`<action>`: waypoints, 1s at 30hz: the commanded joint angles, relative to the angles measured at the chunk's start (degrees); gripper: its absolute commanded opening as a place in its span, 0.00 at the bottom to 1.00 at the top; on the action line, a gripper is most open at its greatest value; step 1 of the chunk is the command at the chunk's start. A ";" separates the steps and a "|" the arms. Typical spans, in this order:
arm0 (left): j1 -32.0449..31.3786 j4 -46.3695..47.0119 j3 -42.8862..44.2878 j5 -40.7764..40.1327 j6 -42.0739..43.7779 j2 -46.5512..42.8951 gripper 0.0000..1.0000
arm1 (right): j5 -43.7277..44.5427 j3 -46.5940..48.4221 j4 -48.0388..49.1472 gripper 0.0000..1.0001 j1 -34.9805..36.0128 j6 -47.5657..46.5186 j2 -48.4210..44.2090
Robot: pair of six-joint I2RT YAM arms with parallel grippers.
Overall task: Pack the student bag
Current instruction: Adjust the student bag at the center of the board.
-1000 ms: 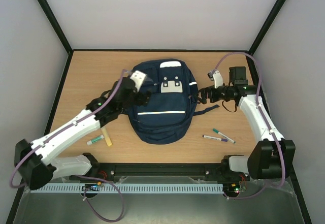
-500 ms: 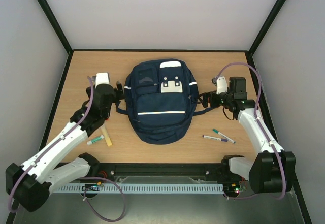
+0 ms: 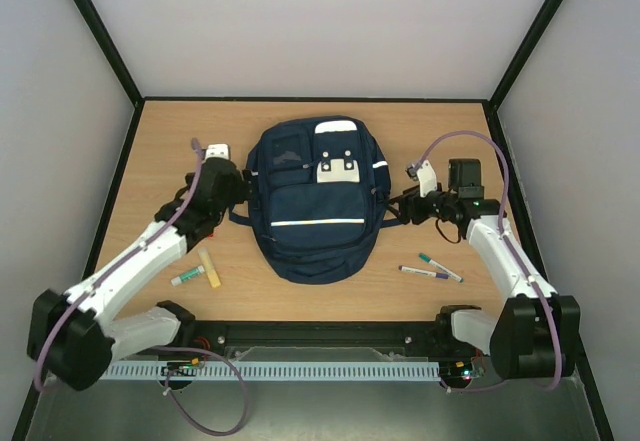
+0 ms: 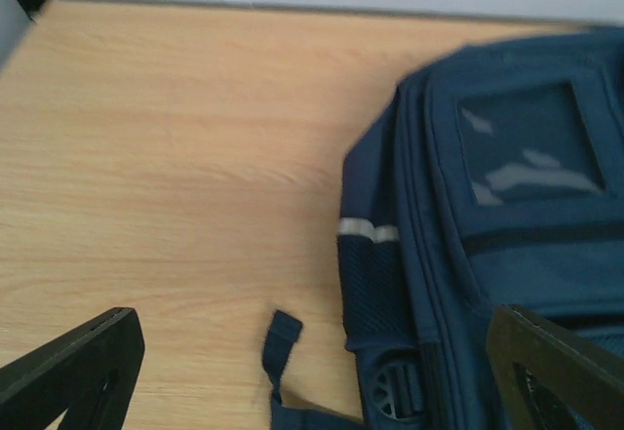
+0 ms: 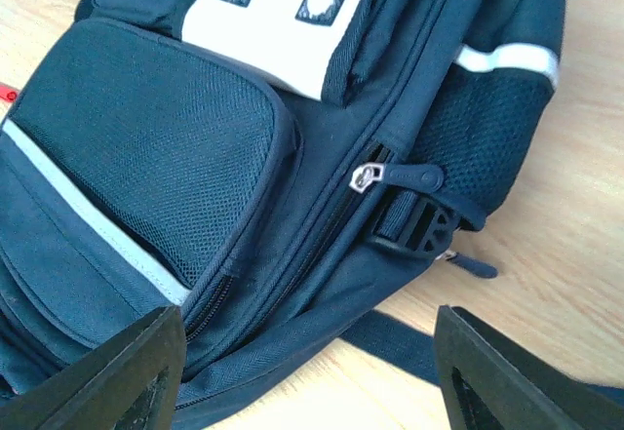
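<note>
Overhead view: a navy bag [image 3: 318,201] lies flat, front side up, at the middle of the wooden desk [image 3: 160,141]. On its white patch [image 3: 338,169] and elsewhere, any lettering is too small to read. The left arm stretches diagonally from its base, its wrist just beside the bag's left upper edge. The right arm is bent at the elbow, with the forearm turned inward towards the bag's right edge. Only this view shows two pens [image 3: 432,270] to the right of the bag, and a green-capped marker [image 3: 187,277] and a pale yellow stick [image 3: 210,268] to its left. Left wrist view: the left fingers [image 4: 78,371] are spread wide and hold nothing. Between them lie bare desk, a loose strap end [image 4: 281,337] and the bag's mesh side, with a clear window pocket [image 4: 526,147] beyond. Right wrist view: the right fingers [image 5: 107,376] stand apart above the bag and grip nothing. This view shows a metal zip pull [image 5: 366,178], a dark buckle [image 5: 414,225] and two pale studs on the patch.
</note>
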 commanded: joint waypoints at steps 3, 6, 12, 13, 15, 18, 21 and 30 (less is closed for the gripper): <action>0.12 -4.65 4.54 13.18 -0.53 11.02 0.99 | -1.39 0.61 -4.15 0.69 0.58 -3.53 5.18; 0.93 -5.03 5.10 15.73 -1.81 13.28 0.99 | 0.29 0.98 -4.02 0.68 1.24 -3.40 7.41; 4.28 -3.55 3.21 26.48 -8.43 16.76 0.99 | 2.34 3.46 -5.39 0.66 4.13 -2.50 12.95; 4.91 -3.06 2.17 27.64 -10.52 17.22 0.99 | 3.12 4.07 -5.68 0.65 4.78 -2.41 14.07; 5.53 -0.14 -0.85 31.54 -12.64 17.49 0.99 | 4.80 5.40 -5.98 0.64 5.93 -1.85 16.28; 5.64 5.40 -5.40 34.71 -15.81 15.73 0.99 | 5.38 7.56 -6.06 0.62 6.37 -0.41 19.52; 5.52 11.81 -9.06 38.70 -17.79 14.37 0.95 | 7.69 11.26 -6.68 0.57 6.42 1.09 23.58; 0.69 17.65 -12.53 40.31 -19.41 15.72 0.93 | 12.27 26.15 -7.25 0.49 6.42 5.87 37.45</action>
